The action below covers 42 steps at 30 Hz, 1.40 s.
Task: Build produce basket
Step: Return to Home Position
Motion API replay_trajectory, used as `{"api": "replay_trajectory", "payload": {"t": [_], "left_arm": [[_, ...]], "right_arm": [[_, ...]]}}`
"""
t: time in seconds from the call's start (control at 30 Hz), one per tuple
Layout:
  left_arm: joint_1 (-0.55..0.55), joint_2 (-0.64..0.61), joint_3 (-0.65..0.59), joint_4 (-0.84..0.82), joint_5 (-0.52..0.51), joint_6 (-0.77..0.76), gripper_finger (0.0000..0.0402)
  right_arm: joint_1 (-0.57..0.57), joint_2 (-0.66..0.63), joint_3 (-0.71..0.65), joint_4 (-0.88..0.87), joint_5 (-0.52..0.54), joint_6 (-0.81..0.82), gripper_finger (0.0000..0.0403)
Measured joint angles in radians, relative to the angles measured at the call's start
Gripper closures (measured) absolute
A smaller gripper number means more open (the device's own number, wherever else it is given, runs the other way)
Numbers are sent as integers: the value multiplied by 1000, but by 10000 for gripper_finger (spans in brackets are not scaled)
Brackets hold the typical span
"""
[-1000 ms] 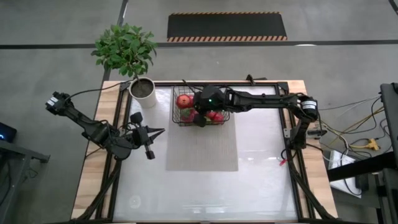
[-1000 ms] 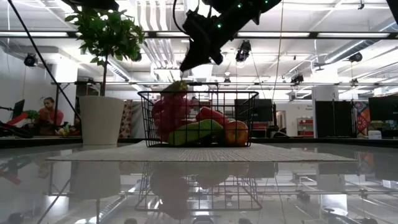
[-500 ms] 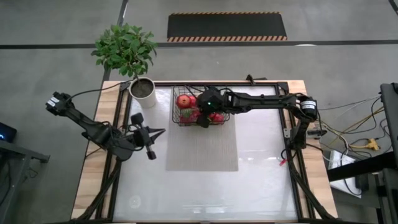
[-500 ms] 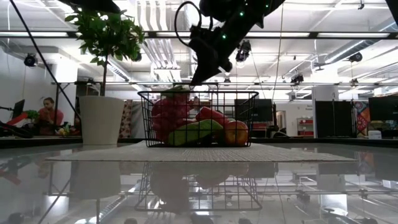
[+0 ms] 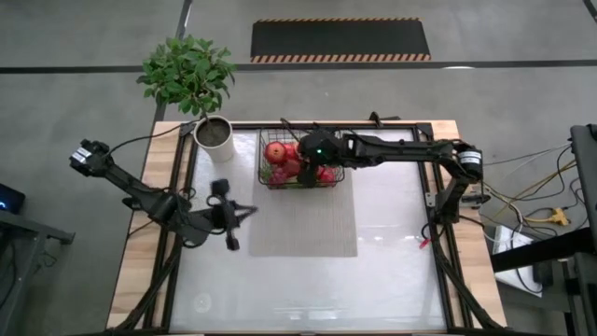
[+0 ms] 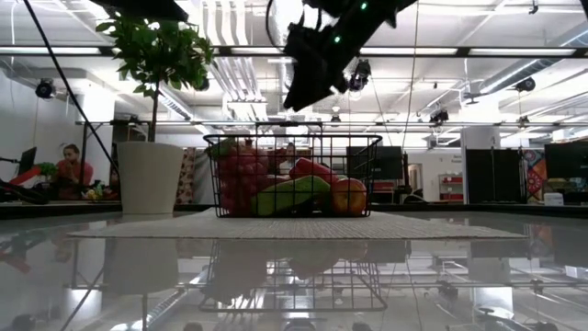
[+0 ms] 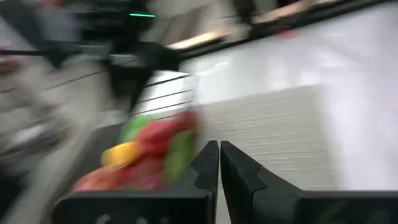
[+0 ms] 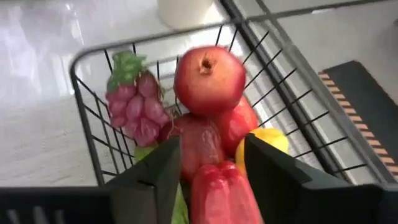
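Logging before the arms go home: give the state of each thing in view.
Basket: upright on the mat, full of produce.
Grapes: inside the basket, against its wall.
Right hand: open, empty, above the basket.
Left hand: shut, empty.
Plant pot: upright, beside the basket.

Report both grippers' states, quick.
Left gripper: fingers shut, holding nothing.
Right gripper: fingers open, empty, above the basket.

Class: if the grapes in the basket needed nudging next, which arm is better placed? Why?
Right, likely: the right gripper hangs open over the basket and grapes; the left gripper, shut, is at the mat's edge.
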Motion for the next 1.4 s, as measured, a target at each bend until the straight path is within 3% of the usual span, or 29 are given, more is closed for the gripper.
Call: {"api": "replay_trajectory", "payload": {"t": [0.23,0.43,0.67,0.8,0.93,1.2,1.4], "left_arm": [[141,73,0,247,553,252,401],[296,68,-3,239,711,342,401],[528,-11,-76,296,1023,414,401],[624,-57,-140,354,1111,399,401],[685,-120,-211,382,1122,398,401],[731,-314,-349,405,1155,319,401],[731,-492,-470,484,1159,275,401]], "right_arm": [[65,-156,-141,36,-2,-27,203],[181,-374,-489,297,-2,-66,214],[254,-579,-877,753,18,-256,229],[239,-681,-1040,956,15,-350,237],[174,-767,-1159,1112,2,-418,248],[6,-956,-1314,1118,-178,-358,272],[-36,-1076,-1401,1117,-221,-336,285]]}}
